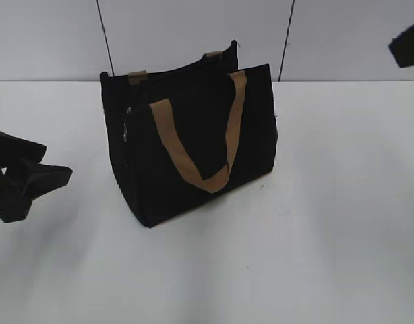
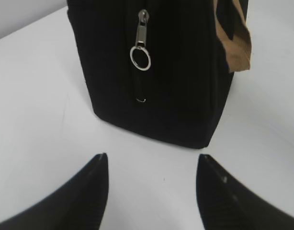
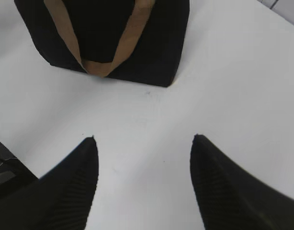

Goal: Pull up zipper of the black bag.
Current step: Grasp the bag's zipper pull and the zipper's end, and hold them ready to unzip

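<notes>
On the white table (image 1: pixel 328 236), slightly left of centre, stands the boxy black fabric bag (image 1: pixel 193 145) with tan webbing handles (image 1: pixel 200 145). Both black grippers, left (image 2: pixel 152 167) and right (image 3: pixel 143 148), are spread wide, holding nothing. Its small silvery ring-tabbed zipper (image 2: pixel 141 43) hangs on the bag's left end.

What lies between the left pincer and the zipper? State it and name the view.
Only bare white table, then the black bag's lower side panel below the zipper. The left wrist view shows it, with the open left pincer short of the bag.
</notes>
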Robot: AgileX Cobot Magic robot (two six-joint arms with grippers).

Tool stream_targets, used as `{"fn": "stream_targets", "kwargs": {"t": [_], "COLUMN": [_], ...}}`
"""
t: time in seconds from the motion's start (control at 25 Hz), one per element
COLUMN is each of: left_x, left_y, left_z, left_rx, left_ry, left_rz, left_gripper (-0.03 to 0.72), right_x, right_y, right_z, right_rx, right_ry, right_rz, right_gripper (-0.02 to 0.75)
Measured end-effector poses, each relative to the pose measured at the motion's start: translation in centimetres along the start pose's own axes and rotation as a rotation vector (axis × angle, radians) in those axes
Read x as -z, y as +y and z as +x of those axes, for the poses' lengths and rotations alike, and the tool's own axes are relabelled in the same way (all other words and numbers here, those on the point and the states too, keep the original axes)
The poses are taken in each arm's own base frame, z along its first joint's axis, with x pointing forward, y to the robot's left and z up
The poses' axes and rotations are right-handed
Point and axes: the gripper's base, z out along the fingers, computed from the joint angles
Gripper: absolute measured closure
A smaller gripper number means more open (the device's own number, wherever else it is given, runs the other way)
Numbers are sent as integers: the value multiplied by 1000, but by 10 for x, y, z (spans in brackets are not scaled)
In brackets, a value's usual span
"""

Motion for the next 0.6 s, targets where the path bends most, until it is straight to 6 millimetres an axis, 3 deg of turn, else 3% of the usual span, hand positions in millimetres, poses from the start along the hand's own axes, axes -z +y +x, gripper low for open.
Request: {"fn": "stream_targets", "kwargs": {"t": [0.32,0.6], "left_x": [-44,-82], "left_y": [8,13], "left_z": [3,2], "left_rx": [9,-123], "left_ry": [52,37], "left_rz": [76,167], "left_gripper": [251,251], "right_x": [-39,-53], "right_y": [9,21], "right_z": [-54,-83], "right_rx": [129,193], "right_ry": [18,-8], "right_rz": [-87,-127], "right_gripper": [267,267]}}
